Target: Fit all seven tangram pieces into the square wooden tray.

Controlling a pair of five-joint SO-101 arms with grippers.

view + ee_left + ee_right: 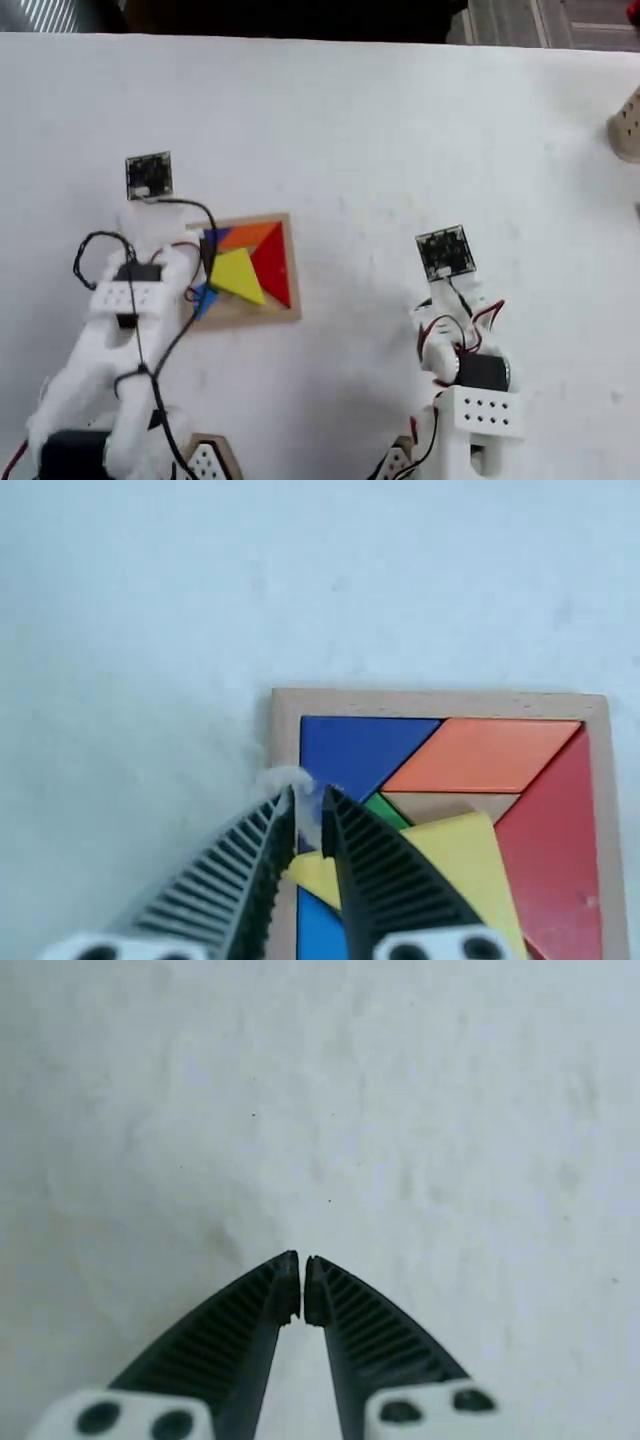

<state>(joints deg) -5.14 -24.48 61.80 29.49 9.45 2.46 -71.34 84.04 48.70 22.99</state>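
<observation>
The square wooden tray (pixel 283 314) (pixel 285 706) lies left of the table's middle. In it sit a red triangle (pixel 276 266) (pixel 552 832), an orange parallelogram (pixel 250 235) (pixel 482 755), a blue triangle (pixel 350 750) and a sliver of green (pixel 386 809). A yellow triangle (pixel 238 276) (pixel 462 862) rests tilted on top of them, not seated. My left gripper (pixel 307 806) hovers over the tray's left side, fingers shut to a narrow slit through which the yellow corner shows. My right gripper (pixel 302 1290) is shut over bare table, well right of the tray.
The left arm (pixel 120 300) and its black cable cover the tray's left edge. The right arm (pixel 468 375) stands at the front right. A perforated wooden object (pixel 628 125) sits at the far right edge. Open white table lies behind and between the arms.
</observation>
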